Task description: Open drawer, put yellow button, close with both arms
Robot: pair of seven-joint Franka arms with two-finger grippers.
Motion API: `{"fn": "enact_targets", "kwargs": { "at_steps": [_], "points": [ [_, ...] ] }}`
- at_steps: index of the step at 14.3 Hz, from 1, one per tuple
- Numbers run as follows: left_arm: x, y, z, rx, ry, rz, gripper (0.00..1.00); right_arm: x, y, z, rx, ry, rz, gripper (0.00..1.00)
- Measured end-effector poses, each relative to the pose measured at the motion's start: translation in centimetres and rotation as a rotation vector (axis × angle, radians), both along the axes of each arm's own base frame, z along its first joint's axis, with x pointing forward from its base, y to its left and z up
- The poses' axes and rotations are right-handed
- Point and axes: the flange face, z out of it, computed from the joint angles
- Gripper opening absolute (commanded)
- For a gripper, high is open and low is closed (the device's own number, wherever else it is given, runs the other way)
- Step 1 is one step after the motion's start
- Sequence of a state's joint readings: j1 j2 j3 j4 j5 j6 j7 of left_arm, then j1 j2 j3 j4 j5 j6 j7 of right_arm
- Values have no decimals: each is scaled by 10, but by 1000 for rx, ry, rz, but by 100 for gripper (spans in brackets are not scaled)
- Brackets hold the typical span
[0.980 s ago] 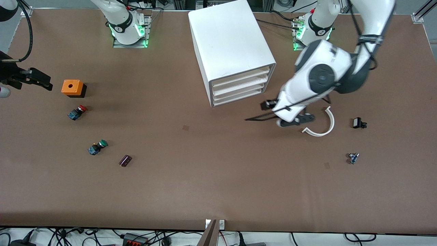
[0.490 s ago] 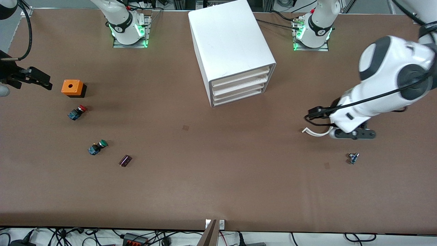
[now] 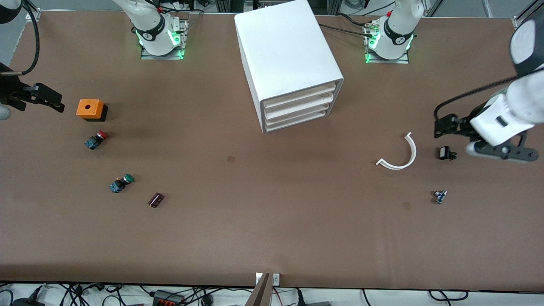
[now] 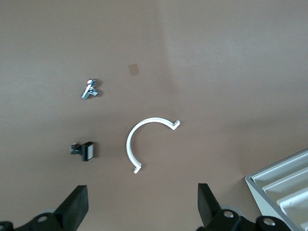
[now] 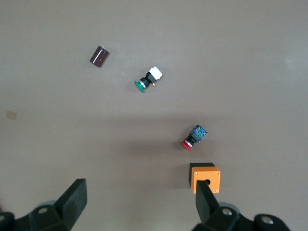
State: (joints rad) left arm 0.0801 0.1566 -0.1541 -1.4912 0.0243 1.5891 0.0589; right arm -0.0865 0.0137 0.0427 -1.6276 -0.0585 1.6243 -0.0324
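The white cabinet (image 3: 289, 59) stands at the middle of the table's robot side, and a corner of the cabinet (image 4: 284, 185) shows in the left wrist view. Its top drawer (image 3: 297, 95) is pushed in, like the two below it. The yellow button is out of view in every frame. My left gripper (image 3: 500, 151) hangs open and empty over the table at the left arm's end, beside a small black part (image 3: 446, 153); in its own view the left gripper (image 4: 142, 211) has only bare table between its fingers. My right gripper (image 5: 139, 211) is open and empty, high over the right arm's end near an orange box (image 5: 206, 176).
By the orange box (image 3: 90, 109) lie a red-capped button (image 3: 97, 140), a green-capped button (image 3: 122, 183) and a dark cylinder (image 3: 156, 199). Toward the left arm's end lie a white curved strip (image 3: 399, 153) and a small blue-and-metal part (image 3: 440, 196).
The left arm has swung from in front of the cabinet out toward the left arm's end of the table, uncovering the curved strip and black part. The right arm has barely moved.
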Motion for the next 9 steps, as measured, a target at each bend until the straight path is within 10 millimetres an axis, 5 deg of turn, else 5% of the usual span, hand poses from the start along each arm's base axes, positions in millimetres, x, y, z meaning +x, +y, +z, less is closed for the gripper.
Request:
{"fn": "enact_targets", "kwargs": {
  "at_steps": [3, 9],
  "points": [
    [-28, 6, 27, 16, -31, 7, 100, 0, 0, 0, 0, 0, 0, 100],
    [-46, 3, 5, -11, -33, 8, 100, 0, 0, 0, 0, 0, 0, 100]
  ]
}}
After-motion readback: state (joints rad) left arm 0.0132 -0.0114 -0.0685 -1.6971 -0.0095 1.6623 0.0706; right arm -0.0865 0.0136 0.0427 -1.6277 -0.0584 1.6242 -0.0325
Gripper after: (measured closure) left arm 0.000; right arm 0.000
